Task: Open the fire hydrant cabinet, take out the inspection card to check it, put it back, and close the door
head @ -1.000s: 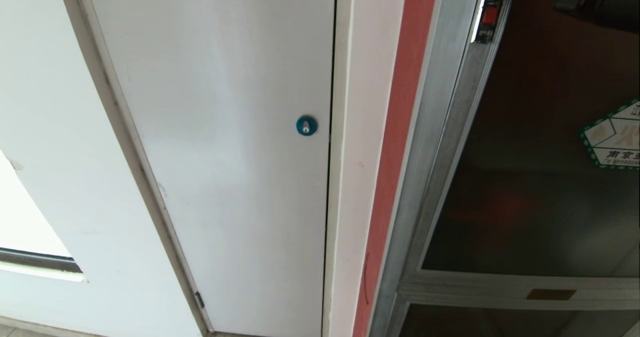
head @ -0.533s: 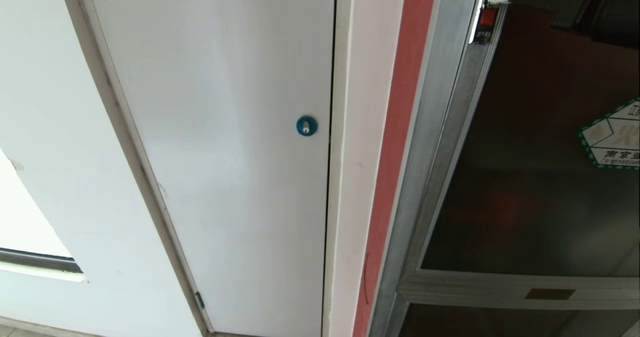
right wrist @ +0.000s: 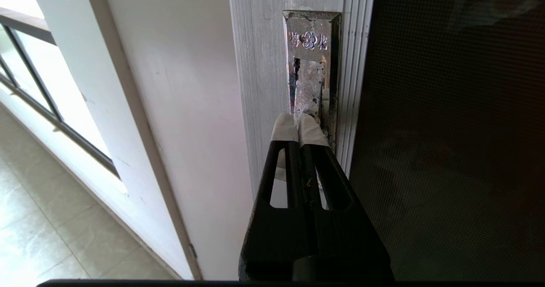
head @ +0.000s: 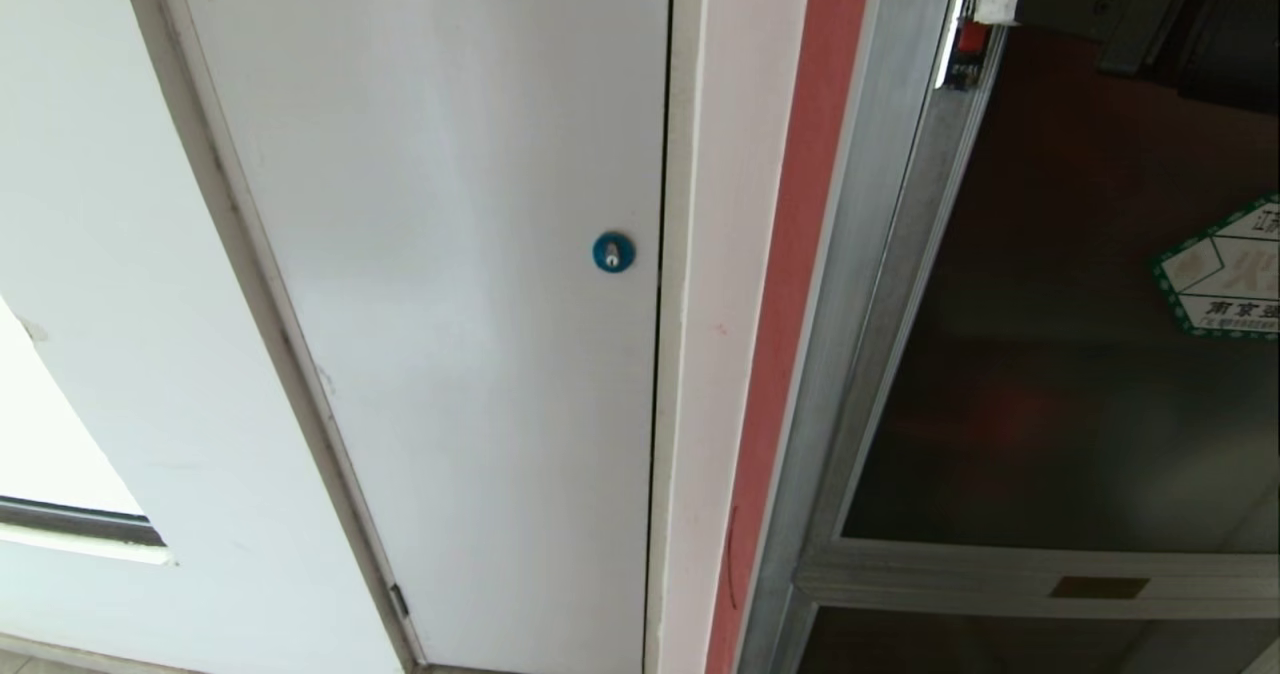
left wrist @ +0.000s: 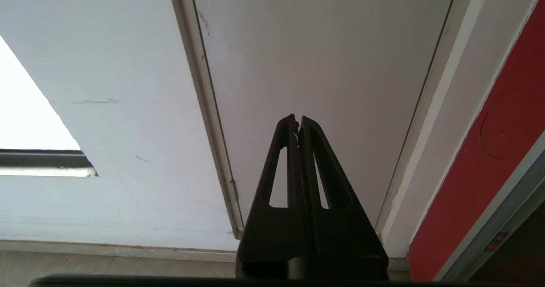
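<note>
The fire hydrant cabinet shows as a silver frame (head: 872,254) at the right of the head view. Its door (head: 1050,374) is dark tinted glass with a green-bordered hexagonal sticker (head: 1225,269). A small red latch (head: 966,39) sits on the door's left stile near the top. My right gripper (head: 998,2) is shut, and its white-taped fingertips (right wrist: 284,127) press against the worn metal latch plate (right wrist: 313,65) on that stile. My left gripper (left wrist: 297,119) is shut and parked, facing the white door. The inspection card is out of view.
A plain white door (head: 450,304) with a blue round lock (head: 613,252) stands left of the cabinet. A red wall strip (head: 800,254) lies between them. A window (head: 60,454) is at the far left, above the tiled floor (right wrist: 42,219).
In the head view my right gripper's white tip has come down from the top edge along the door's stile and now partly covers the red latch. The left arm has stayed still.
</note>
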Robot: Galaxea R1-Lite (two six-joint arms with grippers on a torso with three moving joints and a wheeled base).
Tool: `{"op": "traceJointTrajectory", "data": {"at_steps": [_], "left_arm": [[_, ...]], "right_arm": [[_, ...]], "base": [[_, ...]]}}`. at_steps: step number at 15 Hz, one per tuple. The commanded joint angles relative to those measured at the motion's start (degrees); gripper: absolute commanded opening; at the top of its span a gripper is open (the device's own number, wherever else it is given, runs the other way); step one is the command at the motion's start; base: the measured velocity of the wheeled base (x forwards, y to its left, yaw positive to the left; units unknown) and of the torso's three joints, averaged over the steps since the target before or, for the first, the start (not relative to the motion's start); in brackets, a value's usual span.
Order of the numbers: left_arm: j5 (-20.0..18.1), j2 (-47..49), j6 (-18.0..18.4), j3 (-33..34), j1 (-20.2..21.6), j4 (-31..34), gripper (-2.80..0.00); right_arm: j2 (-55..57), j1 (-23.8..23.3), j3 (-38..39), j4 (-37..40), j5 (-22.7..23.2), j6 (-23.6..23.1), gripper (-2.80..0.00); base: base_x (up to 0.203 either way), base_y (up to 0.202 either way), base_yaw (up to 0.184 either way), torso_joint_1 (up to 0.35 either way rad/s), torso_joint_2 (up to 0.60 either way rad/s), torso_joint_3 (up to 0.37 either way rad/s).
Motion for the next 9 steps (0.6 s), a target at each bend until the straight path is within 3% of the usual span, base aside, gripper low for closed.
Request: {"op": "traceJointTrajectory", "data": {"at_steps": [1, 9], "left_arm": [[0.0, 0.0, 0.0, 0.7, 0.0, 0.0, -2.80], [0.0, 0.0, 0.0, 0.7, 0.0, 0.0, -2.80]], "right_arm": [[0.7, 0.0, -0.1, -0.1, 0.0, -0.1, -2.80], [2.0, -0.4, -0.2, -0.1, 0.0, 0.0, -2.80]], "base": [[0.000, 0.000, 0.000, 0.000, 0.00, 0.000], [0.000, 0.000, 0.000, 0.000, 0.00, 0.000]]}}
